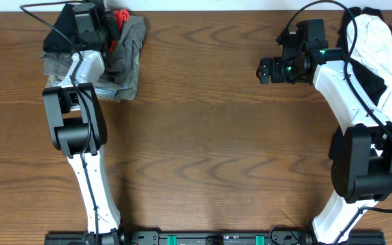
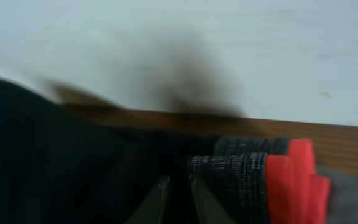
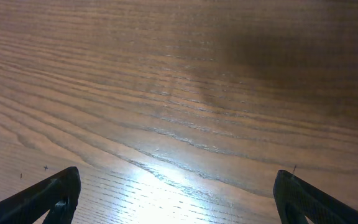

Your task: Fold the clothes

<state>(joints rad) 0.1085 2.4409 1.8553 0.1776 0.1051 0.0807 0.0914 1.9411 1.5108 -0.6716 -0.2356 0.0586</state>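
A pile of clothes lies at the table's far left corner: grey pieces, a black garment and a red-trimmed piece. My left gripper sits on top of this pile. In the left wrist view its fingers are nearly together with the black garment pinched between them, and a grey knit piece with red trim lies just to the right. My right gripper is wide open and empty above bare wood. A second pile of white and black clothes lies at the far right.
The wooden table spans the view. The right arm's black cable loops near the far edge. A pale wall stands just behind the left pile.
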